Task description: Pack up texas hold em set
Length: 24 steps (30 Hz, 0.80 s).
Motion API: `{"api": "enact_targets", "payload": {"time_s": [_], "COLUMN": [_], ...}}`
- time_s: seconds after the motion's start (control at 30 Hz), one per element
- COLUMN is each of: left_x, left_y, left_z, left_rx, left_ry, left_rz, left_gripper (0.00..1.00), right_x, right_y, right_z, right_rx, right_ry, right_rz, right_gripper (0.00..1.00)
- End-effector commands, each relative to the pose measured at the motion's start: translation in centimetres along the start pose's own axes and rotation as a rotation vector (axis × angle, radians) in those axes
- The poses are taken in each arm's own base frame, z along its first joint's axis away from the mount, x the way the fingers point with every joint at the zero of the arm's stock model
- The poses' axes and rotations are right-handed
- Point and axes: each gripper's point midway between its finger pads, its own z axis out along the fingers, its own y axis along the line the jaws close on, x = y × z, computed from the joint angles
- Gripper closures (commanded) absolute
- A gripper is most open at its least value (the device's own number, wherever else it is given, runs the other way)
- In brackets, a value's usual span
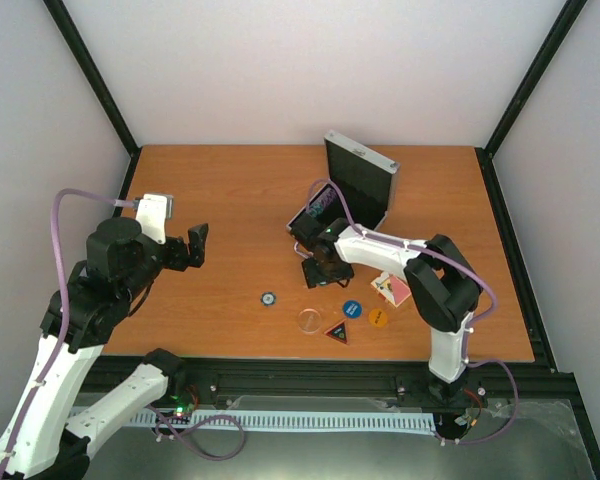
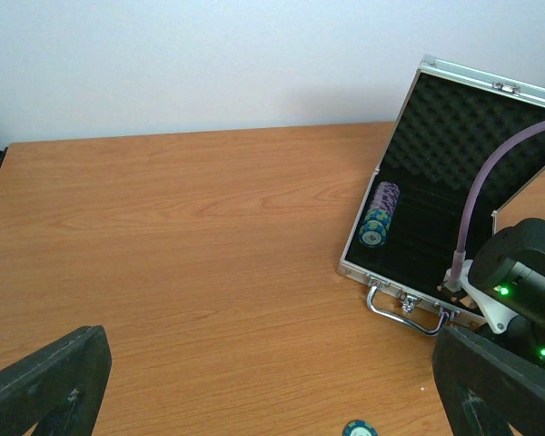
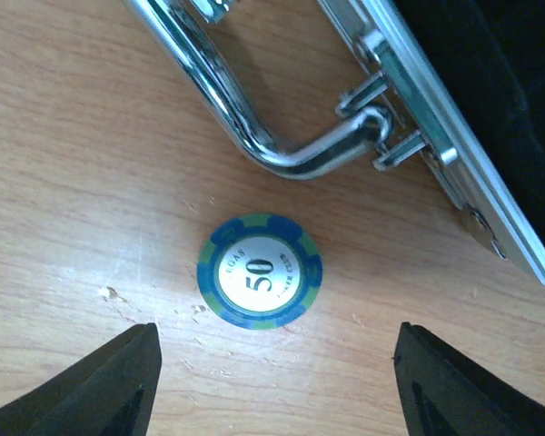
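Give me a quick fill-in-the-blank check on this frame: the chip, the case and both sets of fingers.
1. The chip lying between the right gripper's open fingers is marked ____.
2. That chip rests on the ____, beside the case's handle.
3. The lid of the case stands ____.
4. The left gripper's fingers hold ____.
Missing words: 50; table; open; nothing.
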Motion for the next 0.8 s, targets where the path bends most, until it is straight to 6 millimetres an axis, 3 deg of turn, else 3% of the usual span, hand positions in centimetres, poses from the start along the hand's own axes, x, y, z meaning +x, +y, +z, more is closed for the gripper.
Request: {"api": "enact_targets", "payload": {"time_s": [0.0,0.27,0.53,0.67,0.77], "left_x": [-0.5,-0.5,-0.1,-0.1,-0.1], "left_y": [0.0,0.2,0.4,0.3,0.2], "left_z": [-0.5,-0.7,-0.5,-0.4,-0.4], "left_rx": [0.004,-0.004,-0.013,-0.008,-0.006], "left_ry": [-0.016,-0.018,-0.009,-0.010,-0.009], "left_rz": [0.010,0.011,0.009,0.004,0.002], "left_gripper": [0.00,0.00,0.00,0.00,0.00], "right_x": [-0.9,-1.0,0.2,0.9,1.2], "right_y": [0.3,1.5,0.9,0.8,0.7], "right_z": [0.4,1.4,2.1,2.8,3.1], "right_rx": [0.009,-0.040,-0.055,-0.064,-0.064], "right_ry": [0.001,0.061,0.105,0.129,0.133], "right_rz": [-0.032,-0.101,-0.094,-0.102,-0.103], "right_gripper": [0.25,0.23,0.24,0.13,0.11]}}
